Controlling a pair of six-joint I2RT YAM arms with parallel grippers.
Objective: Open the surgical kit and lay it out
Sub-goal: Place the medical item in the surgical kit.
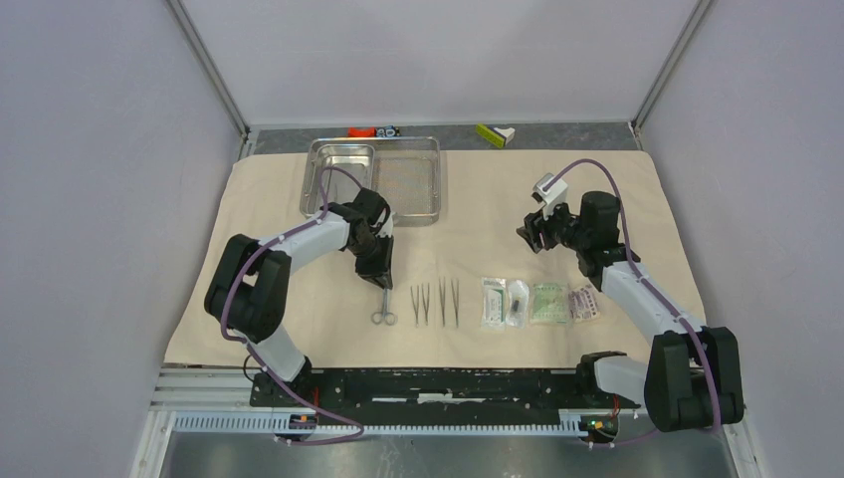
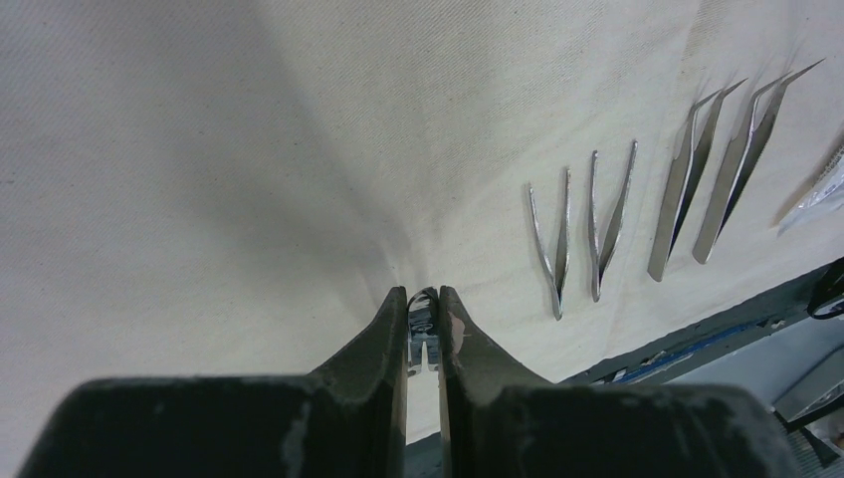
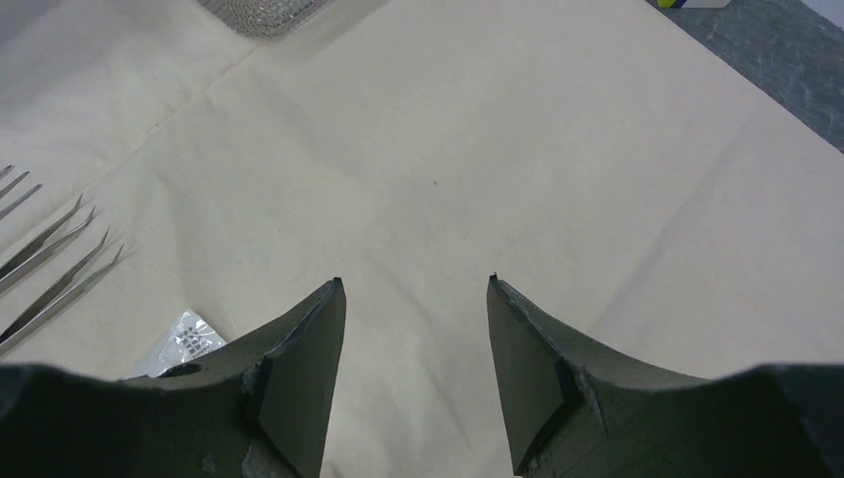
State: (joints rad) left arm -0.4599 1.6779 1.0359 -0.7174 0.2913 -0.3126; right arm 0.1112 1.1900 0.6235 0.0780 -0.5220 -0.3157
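The beige cloth wrap (image 1: 478,214) lies spread flat. At its far side stand the shiny steel tray (image 1: 338,177) and a mesh inner tray (image 1: 411,181). Near the front edge lie tweezers and forceps (image 1: 434,302) in a row, then several sealed packets (image 1: 537,303). My left gripper (image 1: 382,282) is shut on the blade end of the ring-handled scissors (image 1: 383,317), whose rings rest on the cloth. The left wrist view shows the steel (image 2: 424,329) pinched between the fingers, at my left gripper (image 2: 423,299). My right gripper (image 1: 532,235) hovers open above bare cloth, nothing between its fingers (image 3: 316,329).
A yellow-green and white object (image 1: 495,133) and small orange and black pieces (image 1: 370,130) lie on the grey strip behind the cloth. The black mounting rail (image 1: 448,383) runs along the near edge. Grey walls close in left and right.
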